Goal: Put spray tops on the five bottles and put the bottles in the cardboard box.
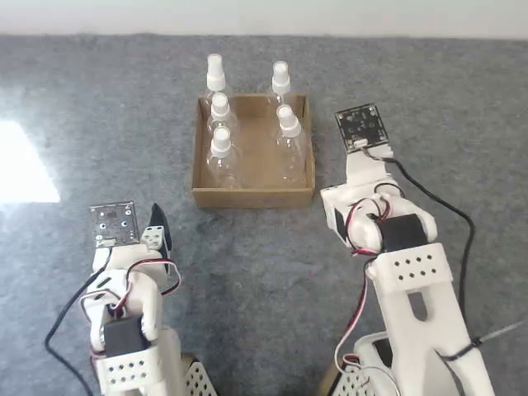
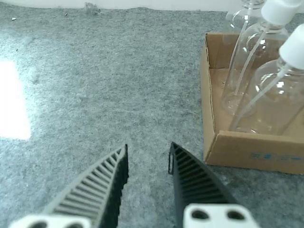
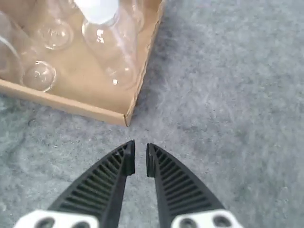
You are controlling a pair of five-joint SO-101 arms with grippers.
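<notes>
The cardboard box (image 1: pixel 198 177) sits at mid-table with clear bottles in it, each with a white spray top. Three bottles (image 1: pixel 221 144) (image 1: pixel 219 109) (image 1: pixel 288 122) plainly stand inside. Two more (image 1: pixel 216 74) (image 1: pixel 281 79) stand at the back wall; I cannot tell whether they are inside or just behind it. My left gripper (image 2: pixel 148 152) is open and empty over the carpet, near the box's front left corner (image 2: pixel 213 142). My right gripper (image 3: pixel 140 152) is shut on nothing, just off the box's front right corner (image 3: pixel 127 118).
Grey carpet (image 1: pixel 99 124) covers the table all around the box. A bright patch of light (image 1: pixel 25 173) lies at the left edge. Both arm bases and their cables stand along the near edge.
</notes>
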